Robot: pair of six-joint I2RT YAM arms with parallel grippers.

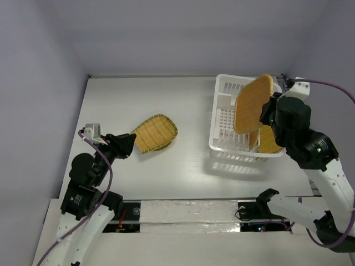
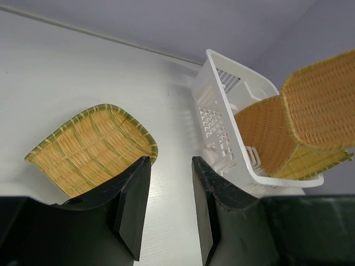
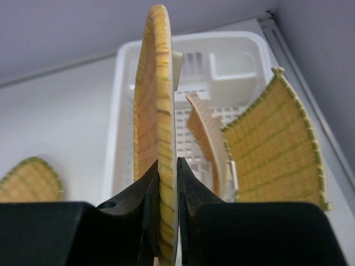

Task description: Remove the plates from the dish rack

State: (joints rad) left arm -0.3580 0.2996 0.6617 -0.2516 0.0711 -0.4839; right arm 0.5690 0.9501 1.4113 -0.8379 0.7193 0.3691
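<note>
The white dish rack stands at the right of the table. My right gripper is shut on the rim of a tan woven plate and holds it upright on edge above the rack; in the right wrist view the plate sits between the fingers. Two more plates lean inside the rack, also seen in the right wrist view. One woven plate lies flat on the table at left. My left gripper is open and empty beside this plate.
The rack is to the right of my left gripper. Grey walls enclose the table on three sides. A foil-covered strip runs along the near edge between the arm bases.
</note>
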